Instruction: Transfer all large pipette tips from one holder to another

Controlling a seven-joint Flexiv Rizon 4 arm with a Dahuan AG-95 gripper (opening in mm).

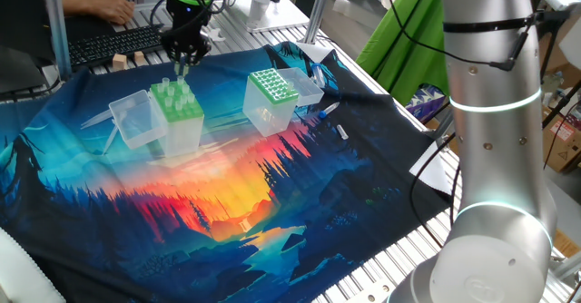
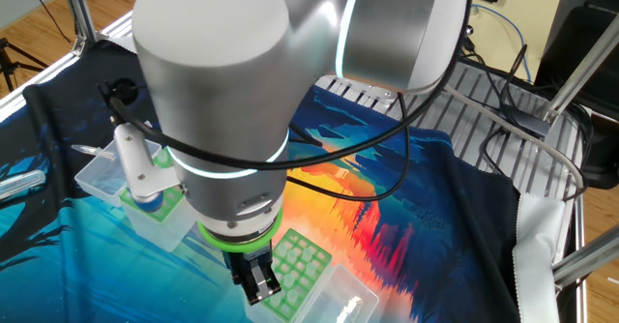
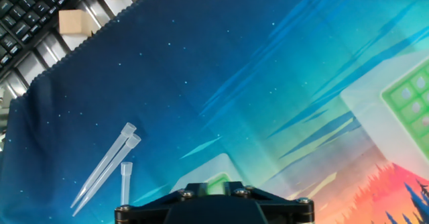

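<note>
Looming at frame bottom in the hand view, our claw's housing is hiding its fingertips and all but a corner of the light-green holder (image 1: 175, 102) beneath. We are hovering the gripper (image 1: 183, 64) just above its upright large pipette tips (image 1: 172, 90); dotted holder (image 1: 272, 87) is sitting rightward. We cannot tell whether the jaws are gripping.

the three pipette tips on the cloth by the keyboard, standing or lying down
Lying down. In the hand view all three tips rest flat on the blue cloth, close together, outside any holder.
</note>
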